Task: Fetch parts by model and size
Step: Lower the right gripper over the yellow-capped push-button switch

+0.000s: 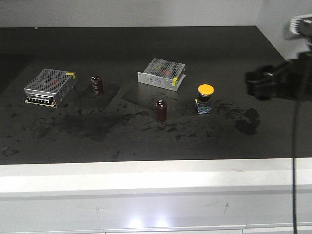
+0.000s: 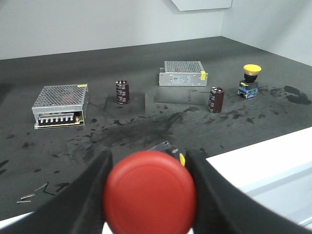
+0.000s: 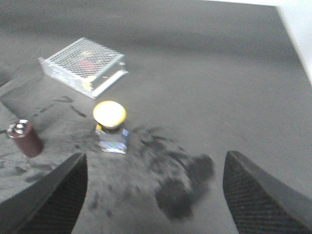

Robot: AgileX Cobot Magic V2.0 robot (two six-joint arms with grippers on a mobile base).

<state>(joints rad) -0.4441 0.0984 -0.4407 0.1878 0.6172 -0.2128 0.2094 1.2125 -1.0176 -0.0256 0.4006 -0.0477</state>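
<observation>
1. Red fills the bottom of the left wrist view. There the red mushroom-capped push-button switch (image 2: 150, 192) sits between the two dark fingers of the left gripper (image 2: 148, 156), which is clamped around it. The switch is held in the air above the table.
2. The yellow mushroom-capped push-button switch (image 1: 205, 97) stands upright on its dark blocky base on the dark scuffed tabletop (image 1: 122, 44). It is at 3 o'clock from the nearer dark red cylindrical capacitor (image 1: 160, 110) and at 5 o'clock from a silver mesh-covered metal box (image 1: 162, 73).
3. The right gripper (image 3: 155, 161) hangs over the table with its fingers spread wide and nothing between them. In its wrist view we see the yellow switch at 11 o'clock from the gap, apart from both fingers.
4. In the front view, that gripper is a blurred dark shape at 3 o'clock from the yellow switch, well apart.
5. A second capacitor (image 1: 97, 85) stands upright at 3 o'clock from a second mesh box (image 1: 50, 87), near it.
6. We see a black smudge (image 1: 247, 121) on the tabletop at 4 o'clock from the yellow switch.
</observation>
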